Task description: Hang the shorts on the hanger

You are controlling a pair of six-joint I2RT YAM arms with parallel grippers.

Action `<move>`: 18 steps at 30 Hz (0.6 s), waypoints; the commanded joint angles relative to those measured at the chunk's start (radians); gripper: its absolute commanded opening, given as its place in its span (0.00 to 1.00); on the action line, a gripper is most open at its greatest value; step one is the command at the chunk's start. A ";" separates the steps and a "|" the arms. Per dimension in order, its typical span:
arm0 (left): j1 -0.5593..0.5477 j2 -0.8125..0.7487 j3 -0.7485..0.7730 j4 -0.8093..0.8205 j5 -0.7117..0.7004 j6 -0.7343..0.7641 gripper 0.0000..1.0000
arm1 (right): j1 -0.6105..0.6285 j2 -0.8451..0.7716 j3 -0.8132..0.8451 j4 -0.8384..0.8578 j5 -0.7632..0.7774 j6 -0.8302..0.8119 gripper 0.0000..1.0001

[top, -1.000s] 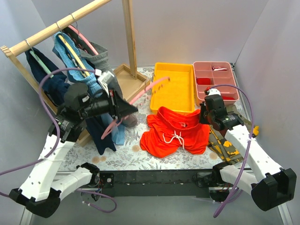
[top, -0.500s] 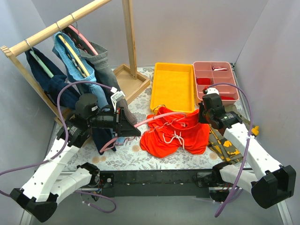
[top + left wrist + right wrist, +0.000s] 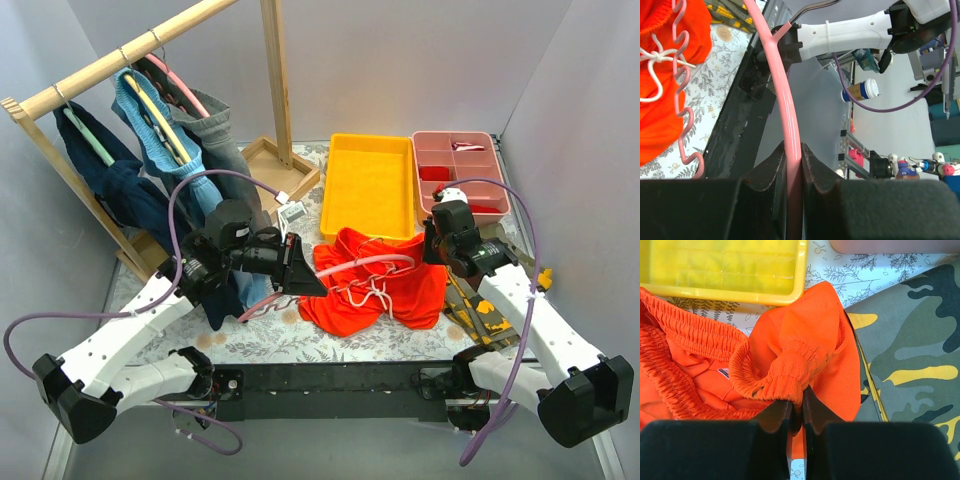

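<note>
The orange-red shorts (image 3: 385,290) lie bunched on the patterned mat, white drawstring (image 3: 372,292) on top. My right gripper (image 3: 437,247) is shut on the elastic waistband (image 3: 790,372) at the shorts' right edge. My left gripper (image 3: 305,280) is shut on the pink hanger (image 3: 345,268), whose arm reaches right across the top of the shorts. In the left wrist view the pink bar (image 3: 785,100) runs up from between my fingers (image 3: 815,172), and its wavy lower bar (image 3: 682,100) lies against the shorts (image 3: 665,65).
A wooden rack (image 3: 110,60) at back left holds denim and grey garments on yellow and green hangers. A yellow tray (image 3: 370,185) and pink compartment tray (image 3: 460,170) stand behind the shorts. A camouflage garment (image 3: 480,310) lies under my right arm.
My left gripper carried the pink hanger from near the rack down and right, until its arm lies across the shorts. My right gripper kept its hold on the waistband and barely moved.
</note>
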 commanded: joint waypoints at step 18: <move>-0.055 0.097 -0.051 0.205 -0.088 0.033 0.00 | 0.004 -0.020 -0.042 -0.010 0.056 0.012 0.27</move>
